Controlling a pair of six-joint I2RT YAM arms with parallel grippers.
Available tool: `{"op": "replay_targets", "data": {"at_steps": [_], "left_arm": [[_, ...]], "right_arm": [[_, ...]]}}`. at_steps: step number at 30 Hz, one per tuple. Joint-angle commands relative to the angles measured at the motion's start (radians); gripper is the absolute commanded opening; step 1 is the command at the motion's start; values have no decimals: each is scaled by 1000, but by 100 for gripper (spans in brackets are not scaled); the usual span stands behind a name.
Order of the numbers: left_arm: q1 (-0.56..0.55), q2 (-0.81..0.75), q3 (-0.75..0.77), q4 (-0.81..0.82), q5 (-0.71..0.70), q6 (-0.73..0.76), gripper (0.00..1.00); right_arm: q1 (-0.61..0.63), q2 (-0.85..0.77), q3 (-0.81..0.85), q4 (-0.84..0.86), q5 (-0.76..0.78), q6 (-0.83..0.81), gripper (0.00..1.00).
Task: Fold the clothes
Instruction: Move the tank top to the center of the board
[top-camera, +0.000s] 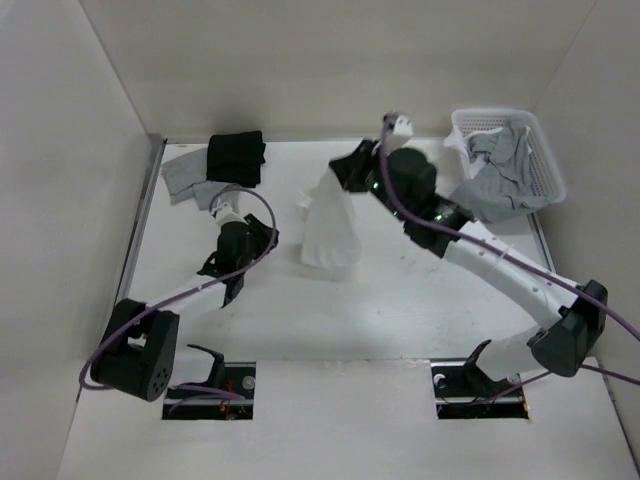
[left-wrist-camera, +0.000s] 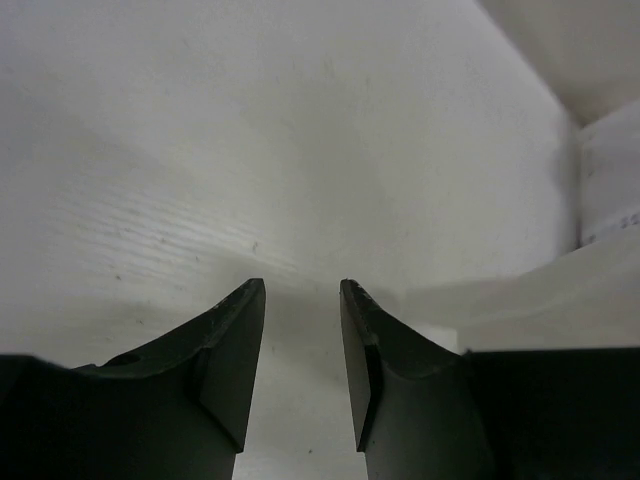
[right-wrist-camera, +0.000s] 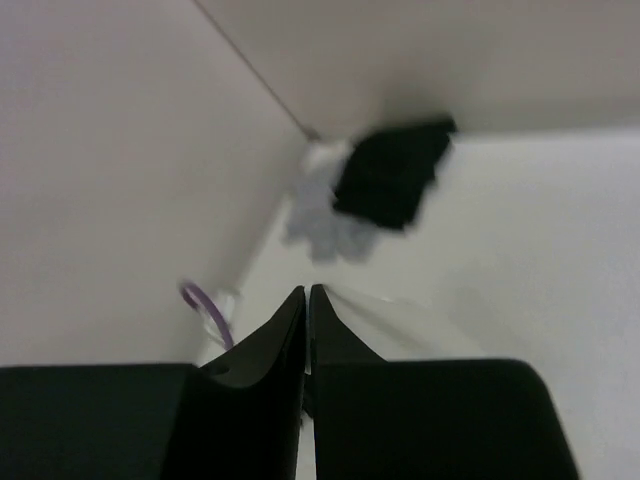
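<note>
Right gripper (right-wrist-camera: 307, 292) pinches the white top (top-camera: 330, 235) into a peak.
Its jaws are closed almost flush on the thin fabric, so the top hangs as a cone, hem resting mid-table (top-camera: 400, 300), probably so it can be spread flat for folding. The left gripper (left-wrist-camera: 302, 285) hovers to its left, jaws partly apart, empty.

Legible text: none. No lettering, label, brand or number readable on top (top-camera: 330, 235), basket (top-camera: 500, 116) or black garment (top-camera: 236, 157).
</note>
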Motion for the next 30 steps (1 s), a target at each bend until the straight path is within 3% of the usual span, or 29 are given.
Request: {"op": "replay_targets", "data": {"at_steps": [1,3,6,8,9,13,16,17,20,23,30], "left_arm": [[111,-140,-36,30,64,-117,35],[141,-191,-42,9,70,-125,35],[177,-277,-56,-40,45,-125,35],[194,-318,-67,-59,22,-119,35],[198,-343,-71,-75,2,-109,35],[157,-317,-67,-85,-28,-72,35],[47,-193,-44,-71,-45,-29,32],[-42,-90,-4,-62,-57,0,30],[-171,49,91,-51,-94,66,29],[-268,123,194,-60,-116,151,29],[-369,279,370,-147,-168,315,32]], "right_arm": [[-39,10,226,115,-215,40,7],[-47,-14,266,149,-238,74,6],[-48,-130,107,271,-243,114,7],[-57,-233,-97,337,-235,149,7],[-74,-312,-278,359,-226,180,7],[-106,-511,-766,394,-183,253,7],[-105,-630,-982,352,-209,273,6],[-105,-705,-1063,298,-196,310,6],[-111,-807,-1157,157,-172,387,4],[-130,-791,-1167,68,-168,402,4],[-149,-666,-1161,138,-162,369,5]]}}
